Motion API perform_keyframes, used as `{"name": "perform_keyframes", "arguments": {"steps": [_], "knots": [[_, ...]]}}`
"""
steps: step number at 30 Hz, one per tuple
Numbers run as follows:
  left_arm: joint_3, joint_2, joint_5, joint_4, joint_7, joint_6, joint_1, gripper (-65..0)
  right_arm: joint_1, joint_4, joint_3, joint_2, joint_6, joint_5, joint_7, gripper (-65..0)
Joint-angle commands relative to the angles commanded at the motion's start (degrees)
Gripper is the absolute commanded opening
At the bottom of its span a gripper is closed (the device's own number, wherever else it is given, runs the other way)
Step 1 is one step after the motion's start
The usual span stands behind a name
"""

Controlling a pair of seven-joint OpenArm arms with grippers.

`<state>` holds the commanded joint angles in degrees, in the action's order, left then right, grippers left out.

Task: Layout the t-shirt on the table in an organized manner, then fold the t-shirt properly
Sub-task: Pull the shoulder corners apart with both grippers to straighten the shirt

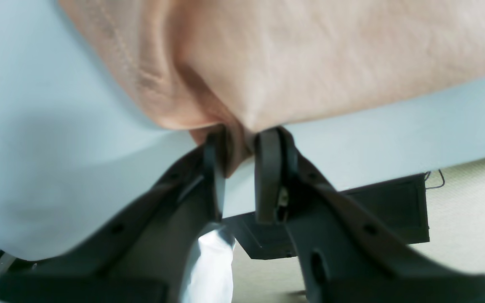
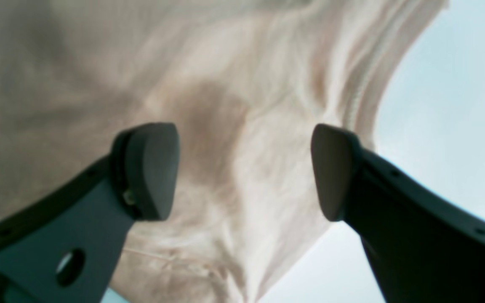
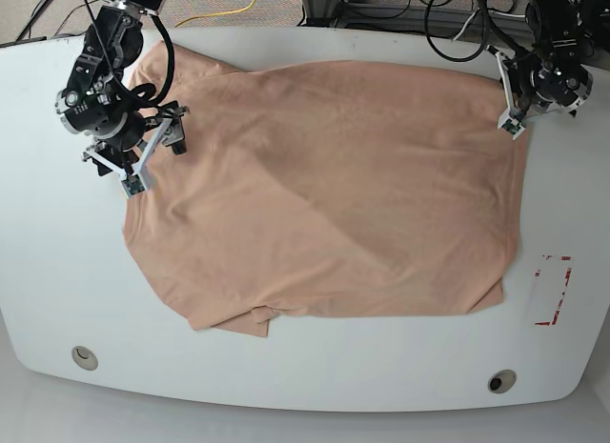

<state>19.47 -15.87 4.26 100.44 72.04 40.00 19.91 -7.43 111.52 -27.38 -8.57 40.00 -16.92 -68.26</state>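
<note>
The peach t-shirt (image 3: 324, 195) lies spread and wrinkled over most of the white table (image 3: 57, 271). My left gripper (image 3: 511, 117) sits at the shirt's far right corner. In the left wrist view it (image 1: 240, 162) is shut on a pinched fold of the t-shirt (image 1: 310, 54) just above the table (image 1: 57, 147). At the shirt's left edge my right gripper (image 3: 152, 157) stands open. The right wrist view shows its fingers (image 2: 154, 168) wide apart over the bunched cloth (image 2: 234, 126), holding nothing.
A red-tape rectangle mark (image 3: 553, 291) lies right of the shirt. Two grommet holes (image 3: 84, 356) (image 3: 502, 380) sit near the front edge. Cables (image 3: 457, 24) run behind the table's back edge. In the left wrist view the table edge (image 1: 394, 168) is close by.
</note>
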Motion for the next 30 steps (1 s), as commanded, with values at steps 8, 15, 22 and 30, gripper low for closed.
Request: {"name": "perform_keyframes", "arguments": {"steps": [8, 15, 22, 30], "knots": [[0.35, 0.0, 0.09, 1.76, 0.09, 0.0, 0.18, -61.1, -0.62, 0.26, -8.88, -0.62, 0.0, -7.21, -3.16, -17.6], [0.35, -0.09, 0.18, 5.63, 0.35, 0.0, 0.97, -61.2, -2.37, 0.26, -14.95, -1.49, 0.0, -13.1, -8.53, -17.1], [0.35, -0.18, 0.18, 5.63, 0.35, 0.0, 0.88, -61.2, -5.98, -0.26, -15.65, -1.32, 0.0, -13.01, -8.53, -17.0], [0.35, -0.18, 0.18, 5.71, 0.35, 0.0, 0.79, -61.2, -7.65, -10.9, -15.74, -1.41, 0.0, -13.01, -6.51, -17.0]]}}
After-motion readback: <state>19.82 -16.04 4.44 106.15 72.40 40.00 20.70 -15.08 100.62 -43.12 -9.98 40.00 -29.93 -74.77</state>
